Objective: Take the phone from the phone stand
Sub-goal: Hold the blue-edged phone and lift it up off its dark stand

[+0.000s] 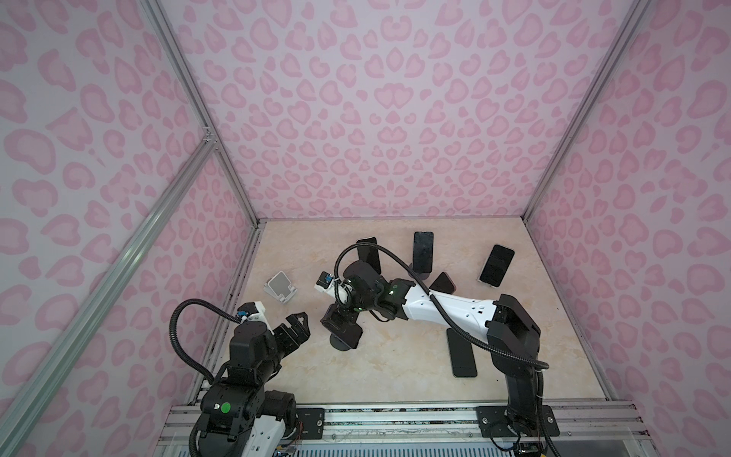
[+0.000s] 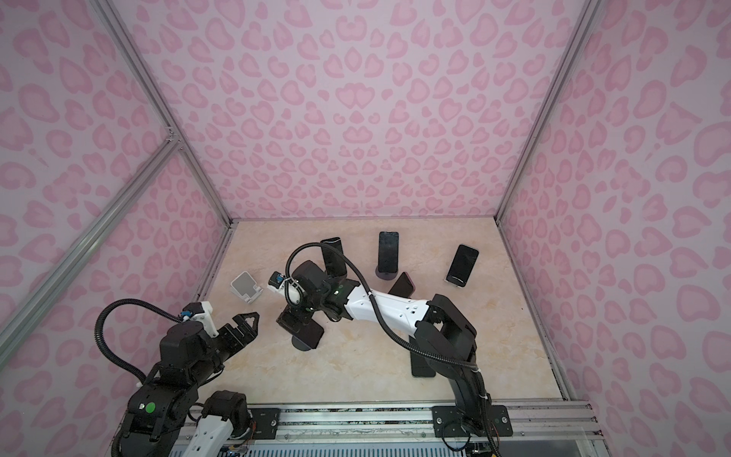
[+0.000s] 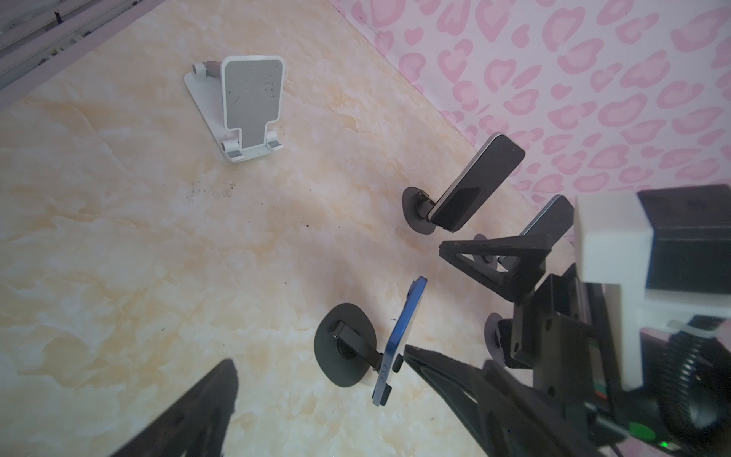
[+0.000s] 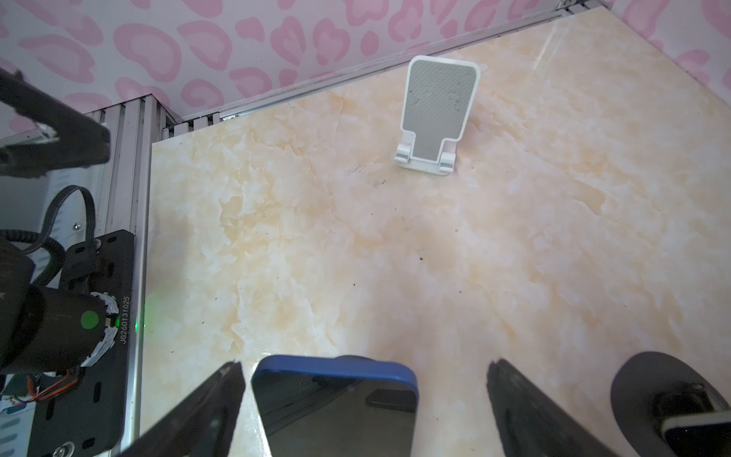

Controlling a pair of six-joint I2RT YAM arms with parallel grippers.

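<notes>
Two grippers are at work here, and neither has hold of anything. The right gripper (image 4: 364, 366) hangs over the top of the phone (image 4: 336, 403) with its jaws spread wide. In the right wrist view one finger sits just beside one long edge and the other stands well clear of the opposite edge, so neither touches. Straddling the phone this way probably means the close will land on its edges rather than on the glass.

The left gripper (image 1: 300, 326) waits just left of it, high over the table (image 1: 395, 376), and its jaws are also wide apart. It looks placed to pin the stand (image 3: 332, 372) while the phone comes away, though that is a guess.

The phone sits near the middle of the table, slightly left, leaning back on the stand, which has a round black base and a short arm. Small black hooks seem to catch its lower end, so it likely has to lift out along its lean.

It has a blue body with rounded corners. The dark, glossy screen mirrors what is in front of it. Seen edge-on in the left wrist view, it is thin.

An empty white stand (image 1: 280, 288) sits further left and farther back.
</notes>
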